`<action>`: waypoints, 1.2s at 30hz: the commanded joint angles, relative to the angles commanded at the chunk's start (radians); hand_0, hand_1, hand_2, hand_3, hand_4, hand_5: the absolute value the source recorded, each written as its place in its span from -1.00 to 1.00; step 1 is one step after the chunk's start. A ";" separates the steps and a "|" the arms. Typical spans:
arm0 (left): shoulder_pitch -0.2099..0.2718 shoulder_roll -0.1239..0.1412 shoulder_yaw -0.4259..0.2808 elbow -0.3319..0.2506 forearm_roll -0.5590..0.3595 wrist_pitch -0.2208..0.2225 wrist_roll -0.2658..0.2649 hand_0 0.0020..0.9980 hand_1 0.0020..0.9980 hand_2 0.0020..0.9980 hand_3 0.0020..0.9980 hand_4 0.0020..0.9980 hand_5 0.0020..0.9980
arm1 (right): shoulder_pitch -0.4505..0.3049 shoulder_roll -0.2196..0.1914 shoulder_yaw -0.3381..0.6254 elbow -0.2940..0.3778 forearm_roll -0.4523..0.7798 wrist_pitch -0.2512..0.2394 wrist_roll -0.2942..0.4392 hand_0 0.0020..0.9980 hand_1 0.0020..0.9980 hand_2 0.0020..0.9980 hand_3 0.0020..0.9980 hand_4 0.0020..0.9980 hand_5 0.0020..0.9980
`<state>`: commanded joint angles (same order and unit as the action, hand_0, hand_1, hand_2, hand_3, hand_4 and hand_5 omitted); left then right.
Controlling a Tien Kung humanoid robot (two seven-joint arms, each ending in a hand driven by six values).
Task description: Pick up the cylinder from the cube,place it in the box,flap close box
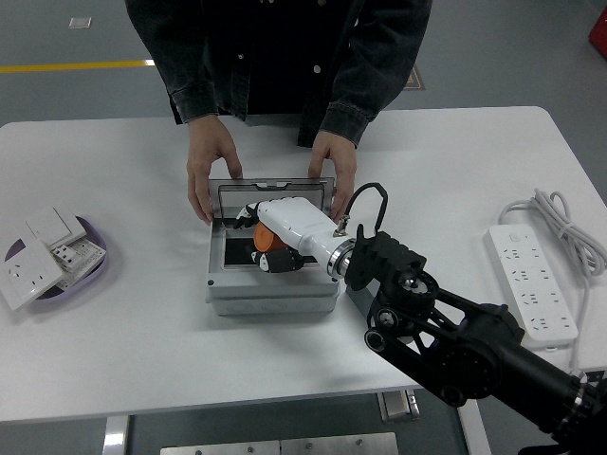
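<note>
**My right hand inside the box, the person steadying its far side**

My right hand point(270, 237) reaches in from the lower right corner of the worktop point(142, 322) and sits down inside the open grey box point(273, 294), which stands a little left of the worktop's middle. The white shell of the hand covers most of the box's opening. Beneath it I can see orange between my dark fingers point(275, 261), which are opening low over the box's black floor. That orange looks like the cylinder point(264, 239), and I seem to be letting go of it, but the white shell hides too much for me to be sure where the fingers end and the piece begins. I cannot make out a cube from this view.

The box's lid point(275, 187) stands up at the far rim. A person stands at the far edge of the worktop and has both hands at the box: one hand point(211, 171) is on the far left corner, the other hand point(332, 175) on the far right corner, both touching the lid's frame or the box wall just beside it.

At the left edge of the worktop a purple dish point(95, 248) carries white wall switches and sockets point(43, 251). Near the right edge lies a white power strip point(533, 282) with its cord coiled beside it. My left arm does not show.
</note>
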<state>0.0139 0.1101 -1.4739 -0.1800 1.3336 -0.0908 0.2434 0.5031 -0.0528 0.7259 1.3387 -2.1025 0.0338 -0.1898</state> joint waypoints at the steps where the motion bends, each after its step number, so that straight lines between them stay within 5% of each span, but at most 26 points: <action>1: 0.000 0.000 0.000 0.000 0.000 0.000 0.000 0.27 0.32 0.14 0.25 0.42 -0.38 | -0.001 0.000 0.000 -0.001 -0.001 -0.001 0.001 0.64 0.38 0.40 0.47 0.46 -0.65; 8: -0.001 0.000 0.001 0.000 0.001 0.000 -0.002 0.27 0.32 0.14 0.25 0.42 -0.38 | -0.012 -0.001 0.005 -0.001 0.029 -0.026 0.024 0.66 0.38 0.42 0.54 0.59 -0.59; 17: 0.000 -0.003 0.012 0.000 -0.010 0.000 -0.007 0.27 0.32 0.14 0.25 0.42 -0.38 | -0.042 -0.041 0.031 0.075 0.318 -0.120 0.185 0.66 0.37 0.42 0.64 0.65 -0.64; 22: 0.000 -0.001 0.010 0.000 -0.007 0.000 -0.007 0.27 0.32 0.13 0.25 0.42 -0.39 | -0.009 -0.060 0.051 0.127 0.457 -0.147 0.215 0.65 0.36 0.41 0.61 0.62 -0.61; 36: -0.009 0.008 0.003 0.000 0.008 -0.001 -0.004 0.27 0.32 0.13 0.25 0.42 -0.39 | 0.140 -0.087 0.016 -0.049 0.507 -0.140 0.159 0.49 0.25 0.34 0.51 0.57 -0.58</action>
<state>0.0050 0.1180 -1.4707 -0.1800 1.3415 -0.0921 0.2399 0.6432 -0.1401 0.7419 1.2897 -1.5959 -0.1065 -0.0312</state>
